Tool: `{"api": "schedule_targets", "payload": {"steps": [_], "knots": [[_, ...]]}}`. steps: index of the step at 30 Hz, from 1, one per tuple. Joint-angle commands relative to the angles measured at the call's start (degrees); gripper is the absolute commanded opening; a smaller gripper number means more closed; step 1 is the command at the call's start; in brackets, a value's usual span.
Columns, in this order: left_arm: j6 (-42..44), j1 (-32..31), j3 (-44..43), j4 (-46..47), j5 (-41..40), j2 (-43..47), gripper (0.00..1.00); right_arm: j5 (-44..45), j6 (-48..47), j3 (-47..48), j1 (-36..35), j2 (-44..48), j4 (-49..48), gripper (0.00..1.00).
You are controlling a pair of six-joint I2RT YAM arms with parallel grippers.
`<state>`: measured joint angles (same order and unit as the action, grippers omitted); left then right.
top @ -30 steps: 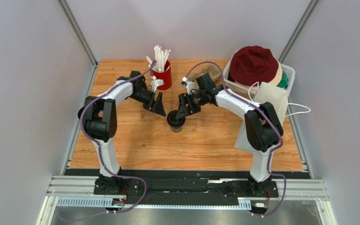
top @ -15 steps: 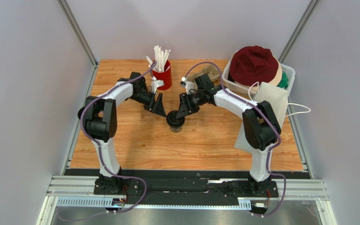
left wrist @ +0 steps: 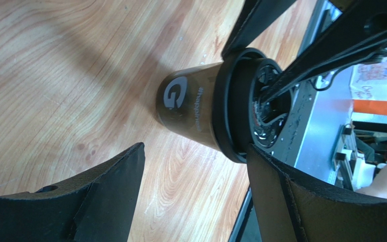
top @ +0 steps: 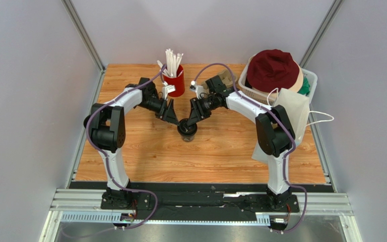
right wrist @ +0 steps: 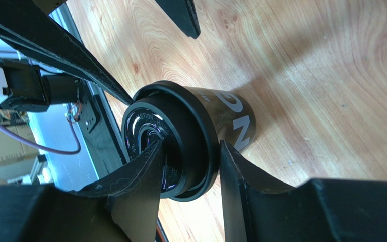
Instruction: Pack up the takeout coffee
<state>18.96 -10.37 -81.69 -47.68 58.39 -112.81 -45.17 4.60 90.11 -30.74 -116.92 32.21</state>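
The takeout coffee (top: 187, 130) is a brown paper cup with a black lid, standing upright mid-table. It also shows in the left wrist view (left wrist: 190, 103) and the right wrist view (right wrist: 231, 118). My right gripper (top: 189, 121) (right wrist: 191, 146) is closed on the lid's rim (right wrist: 200, 131), one finger across the lid's top and the other under the rim against the cup's side. My left gripper (top: 173, 118) (left wrist: 195, 151) is open wide just left of the cup, and one finger (left wrist: 276, 191) sits close against the lid's edge.
A red cup of white straws (top: 174, 80) stands behind the left gripper. A brown cardboard carrier (top: 226, 78) lies behind the right arm. At the right, a white basket (top: 309, 75) holds a maroon hat (top: 273, 68). A white paper bag (top: 291, 108) leans beside it.
My right gripper has moved left and down onto the cup's lid and narrowed on its rim. The cup has shifted slightly left. My left gripper has barely moved.
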Motion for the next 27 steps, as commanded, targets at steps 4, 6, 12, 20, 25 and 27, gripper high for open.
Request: {"api": "schedule_targets", "payload": {"steps": [4,6,12,20,25,27], "knots": [[5.2,-0.09,0.21,-1.8,3.84,3.39,0.82,2.28,-10.13,3.59,-1.34,-4.28,6.81,0.42],[5.47,-0.09,0.83,-1.72,3.66,3.3,0.81,2.54,-11.36,3.76,-1.43,-4.19,7.17,0.42],[6.88,0.0,2.32,-2.68,3.75,2.51,0.74,3.16,-13.39,4.55,-1.78,-4.45,8.4,0.42],[6.79,0.09,3.38,-2.16,4.89,-0.39,0.68,3.51,-13.48,5.34,-2.13,-4.89,8.93,0.43],[4.95,0.09,2.85,-1.1,4.02,-2.05,0.59,4.21,-13.3,5.52,-2.39,-5.24,8.84,0.42],[4.25,0.0,2.76,-0.48,2.96,-2.5,0.53,4.56,-13.13,5.52,-2.31,-5.42,8.66,0.42]]}}
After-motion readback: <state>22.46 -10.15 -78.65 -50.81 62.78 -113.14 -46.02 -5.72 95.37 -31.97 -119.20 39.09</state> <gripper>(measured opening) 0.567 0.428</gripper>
